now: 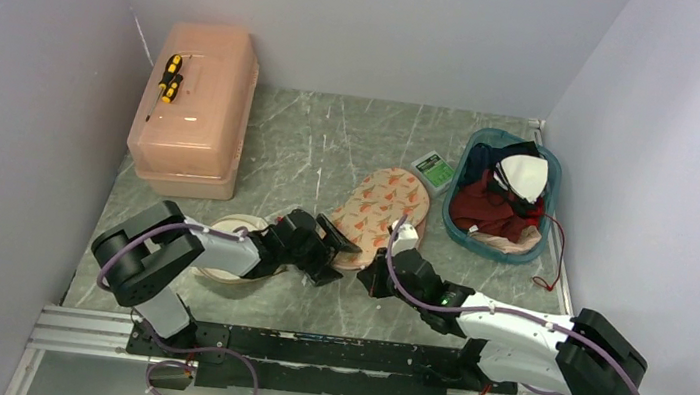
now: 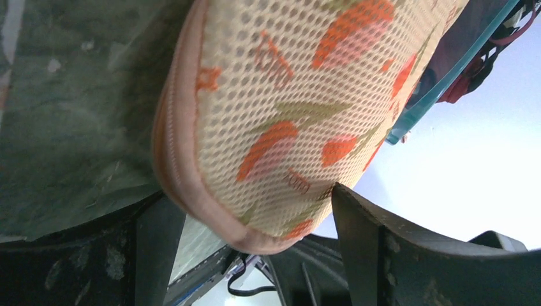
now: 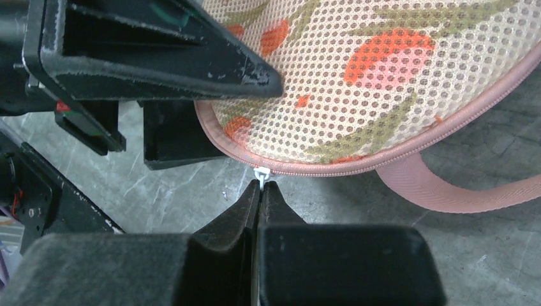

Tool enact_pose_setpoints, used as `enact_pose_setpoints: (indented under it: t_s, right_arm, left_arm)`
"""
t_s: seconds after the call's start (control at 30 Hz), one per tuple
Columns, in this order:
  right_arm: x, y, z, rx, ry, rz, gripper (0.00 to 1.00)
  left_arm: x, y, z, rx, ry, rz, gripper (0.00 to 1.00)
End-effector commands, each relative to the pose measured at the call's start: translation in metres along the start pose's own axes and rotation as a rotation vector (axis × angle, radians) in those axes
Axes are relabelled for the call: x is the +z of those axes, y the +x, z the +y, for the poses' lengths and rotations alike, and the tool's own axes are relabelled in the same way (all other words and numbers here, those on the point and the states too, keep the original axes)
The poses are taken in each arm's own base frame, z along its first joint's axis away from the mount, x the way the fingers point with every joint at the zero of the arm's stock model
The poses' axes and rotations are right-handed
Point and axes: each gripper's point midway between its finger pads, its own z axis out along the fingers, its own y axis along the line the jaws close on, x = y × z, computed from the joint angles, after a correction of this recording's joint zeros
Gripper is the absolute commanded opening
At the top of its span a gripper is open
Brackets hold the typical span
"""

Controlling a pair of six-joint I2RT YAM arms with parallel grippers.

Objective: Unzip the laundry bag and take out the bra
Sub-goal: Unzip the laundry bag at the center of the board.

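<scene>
Pinching white zipper pull (image 3: 260, 173): right gripper (image 3: 261, 186) closed on it | left gripper (image 2: 249, 204) jaws spread wide around near-left end of the carrot-print mesh laundry bag (image 1: 381, 201) | bag lies mid-table, left of teal basket (image 1: 551, 182)

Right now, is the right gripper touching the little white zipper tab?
Touching. The right wrist view shows the right gripper shut, its tips pinching the white zipper tab at the pink rim of the carrot-print mesh bag.
</scene>
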Motion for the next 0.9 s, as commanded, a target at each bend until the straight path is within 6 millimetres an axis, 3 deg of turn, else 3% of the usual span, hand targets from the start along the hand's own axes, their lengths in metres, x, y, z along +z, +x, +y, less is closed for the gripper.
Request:
enact_pose_setpoints:
  t_s: [0.0,0.07,0.23,0.47,0.63,0.87]
  right_arm:
    - [-0.001,-0.011,0.019,-0.021,-0.073,-0.027,0.00]
    - [0.000,-0.005,0.016,-0.023,-0.070,-0.015,0.00]
    - [0.000,-0.002,0.007,-0.035,-0.032,-0.012,0.00]
    - [-0.005,-0.004,-0.012,-0.055,0.067,-0.020,0.00]
    - [-0.002,-0.003,-0.021,-0.052,0.124,-0.004,0.00]
    - [0.002,-0.010,-0.037,-0.016,0.201,-0.023,0.00]
  left_arm:
    - [0.009,-0.011,-0.007,-0.039,0.028,-0.066,0.86]
    - [0.012,-0.014,-0.005,-0.047,0.037,-0.078,0.81]
    - [0.014,-0.015,-0.006,-0.036,0.053,-0.082,0.53]
    - [-0.007,-0.025,-0.006,0.013,0.028,-0.132,0.13]
    - [-0.022,-0.035,-0.006,0.056,-0.004,-0.148,0.03]
    - [-0.037,-0.049,-0.008,0.108,0.015,-0.079,0.03]
